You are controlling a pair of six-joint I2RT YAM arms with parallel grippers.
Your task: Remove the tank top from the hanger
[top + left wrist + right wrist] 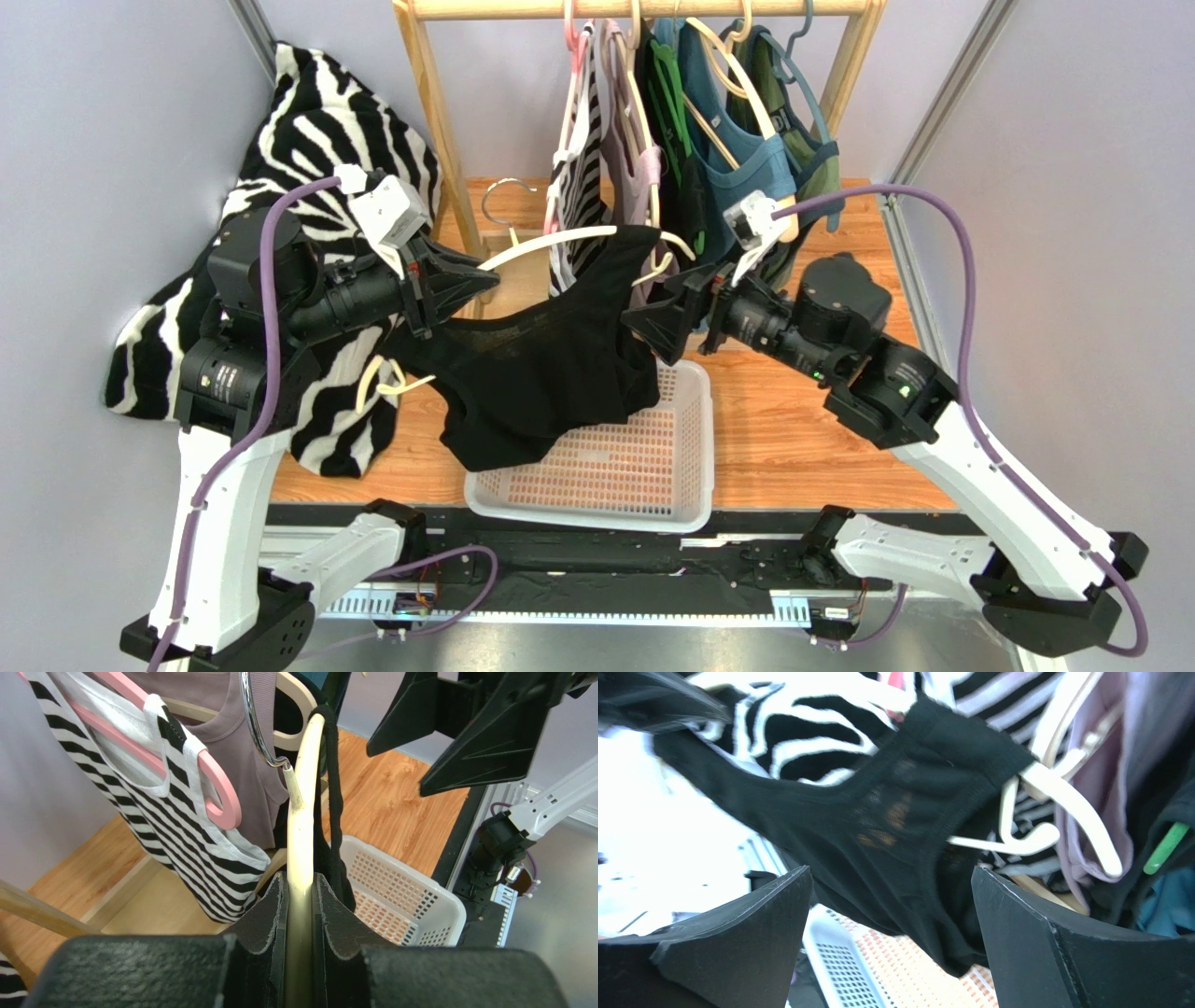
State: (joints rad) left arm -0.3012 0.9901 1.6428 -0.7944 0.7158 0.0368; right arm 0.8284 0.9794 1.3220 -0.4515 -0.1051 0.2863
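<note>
A black tank top [540, 364] hangs on a cream hanger [554, 241] held out level above the white basket [673, 476]. My left gripper [470, 284] is shut on the hanger near its hook; in the left wrist view the cream bar [307, 812] runs between its jaws [303, 882], with the black strap [335, 812] beside it. My right gripper [648, 322] is open at the top's right shoulder. In the right wrist view the black fabric [892, 826] hangs between and beyond its spread jaws [892, 903], not gripped. The hanger's right end [1046, 791] sticks out of the fabric.
A wooden rack [631, 9] behind holds several hung tops: striped [182, 840], mauve [246, 756], teal [730, 126]. A zebra-print cloth [323, 154] drapes at the left behind my left arm. The basket also shows in both wrist views [414, 903] [843, 966].
</note>
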